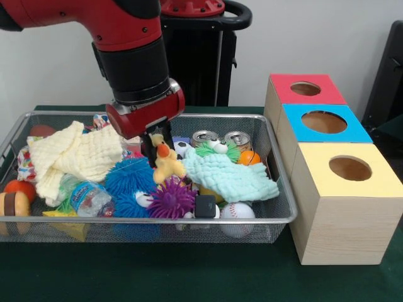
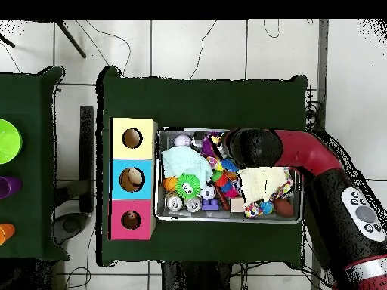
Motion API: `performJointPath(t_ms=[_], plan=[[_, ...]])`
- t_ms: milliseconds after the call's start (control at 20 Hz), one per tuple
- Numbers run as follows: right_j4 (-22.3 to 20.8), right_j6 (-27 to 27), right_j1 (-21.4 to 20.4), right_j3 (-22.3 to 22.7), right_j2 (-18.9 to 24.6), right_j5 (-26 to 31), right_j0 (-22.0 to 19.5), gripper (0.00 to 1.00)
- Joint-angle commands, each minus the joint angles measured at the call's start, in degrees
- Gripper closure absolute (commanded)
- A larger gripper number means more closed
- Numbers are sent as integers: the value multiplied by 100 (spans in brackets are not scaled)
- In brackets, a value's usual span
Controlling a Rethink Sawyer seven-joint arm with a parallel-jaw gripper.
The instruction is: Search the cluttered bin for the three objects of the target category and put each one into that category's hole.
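Duck in our claw, over the bin.
Our claw (image 1: 161, 146) is clamped on a yellow plush duck (image 1: 167, 162) with an orange beak, above the wire-mesh bin (image 1: 280, 214) crowded with fuzzy balls (image 1: 171, 200), cloths (image 1: 230, 176) and cans (image 1: 238, 139); the red-faced box's hole (image 1: 305, 89) stands apart.

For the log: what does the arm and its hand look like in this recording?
The arm has glossy red shells with a wide black cylindrical band at the wrist, then a silver ring and a red cap. The hand below is small and black. In the overhead view the arm shows a grey oval panel with round buttons.
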Motion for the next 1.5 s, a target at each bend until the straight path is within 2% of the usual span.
performJointPath(t_ms=[50,600,1050,1500], plan=[[345,391,-315,236,-142,620,89,100],[616,535,-768,838,-222,462,-71,100],[861,695,-1022,943,-396,560,77,100],[1031,798,-1292,1281,-539,332,147,100]])
